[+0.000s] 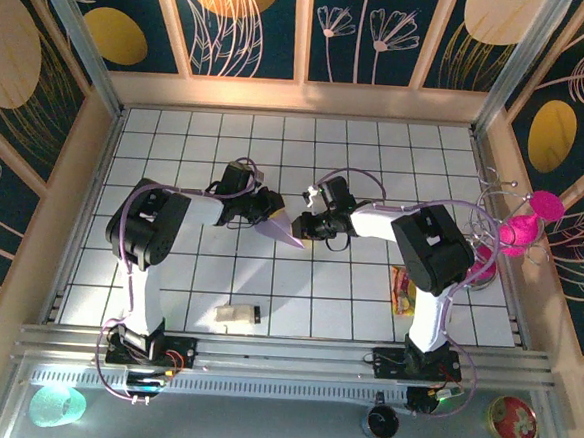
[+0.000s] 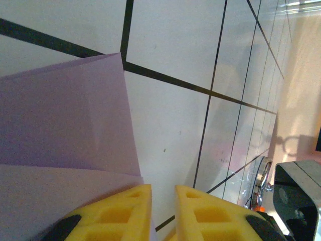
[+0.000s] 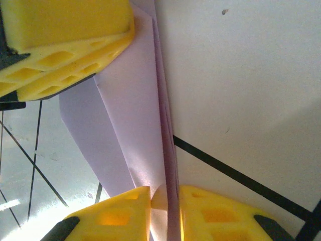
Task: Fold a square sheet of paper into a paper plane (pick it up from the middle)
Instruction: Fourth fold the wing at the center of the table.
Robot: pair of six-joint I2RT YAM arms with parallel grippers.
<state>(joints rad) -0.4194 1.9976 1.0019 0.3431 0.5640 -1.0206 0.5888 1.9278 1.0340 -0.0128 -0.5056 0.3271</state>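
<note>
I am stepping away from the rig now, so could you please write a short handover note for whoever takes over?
Left gripper: part open, one finger over the folded lilac paper.
Right gripper: shut on the paper's layered crease.
Paper: held by the right gripper only, resting on the middle of the tiled table, one end already pointed.
Done: pick-up and first folds.
Still to do: probably the wing folds, then setting the plane down.
</note>
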